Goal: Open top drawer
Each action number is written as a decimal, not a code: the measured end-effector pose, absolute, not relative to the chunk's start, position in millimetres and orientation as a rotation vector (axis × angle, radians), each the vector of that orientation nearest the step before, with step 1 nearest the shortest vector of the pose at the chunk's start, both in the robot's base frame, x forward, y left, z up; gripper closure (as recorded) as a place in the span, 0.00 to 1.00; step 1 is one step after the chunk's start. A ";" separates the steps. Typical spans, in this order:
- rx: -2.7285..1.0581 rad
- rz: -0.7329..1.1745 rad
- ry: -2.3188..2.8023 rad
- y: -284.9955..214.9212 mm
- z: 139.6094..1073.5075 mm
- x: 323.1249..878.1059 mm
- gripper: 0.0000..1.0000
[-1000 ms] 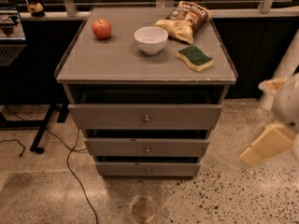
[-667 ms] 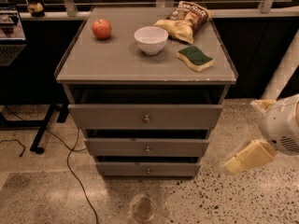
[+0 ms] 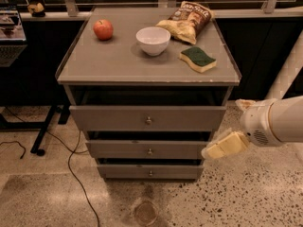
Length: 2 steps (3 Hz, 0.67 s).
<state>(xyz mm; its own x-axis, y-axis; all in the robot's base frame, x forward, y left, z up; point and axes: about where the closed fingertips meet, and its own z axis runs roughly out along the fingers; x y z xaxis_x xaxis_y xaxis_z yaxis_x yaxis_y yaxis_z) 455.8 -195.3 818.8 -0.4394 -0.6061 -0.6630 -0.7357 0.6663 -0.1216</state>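
The gripper (image 3: pixel 221 126) hangs off the right end of the top drawer (image 3: pixel 118 118), jaws spread wide, holding nothing. The drawer's front stands slightly out from the cabinet (image 3: pixel 142 67).

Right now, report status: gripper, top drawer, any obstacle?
Gripper right of the cabinet, at middle drawer height. Top drawer knob not grasped. Nothing blocks the knob.

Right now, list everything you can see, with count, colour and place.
cabinet: one, grey, centre
apple: one, red, top, back left
bowl: one, white, top centre
chip bag: one, yellow, top, back right
sponge: one, green over yellow, top right
top drawer: one, grey, highest of three
lower drawers: two, grey, beneath it
cable: one, black, floor left
gripper: one, cream, low right, beside the drawers
arm: one, white, right edge
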 end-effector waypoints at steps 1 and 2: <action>-1.030 0.240 2.185 -195.3 818.8 455.8 0.00; -0.940 0.212 2.207 -200.2 808.3 449.8 0.00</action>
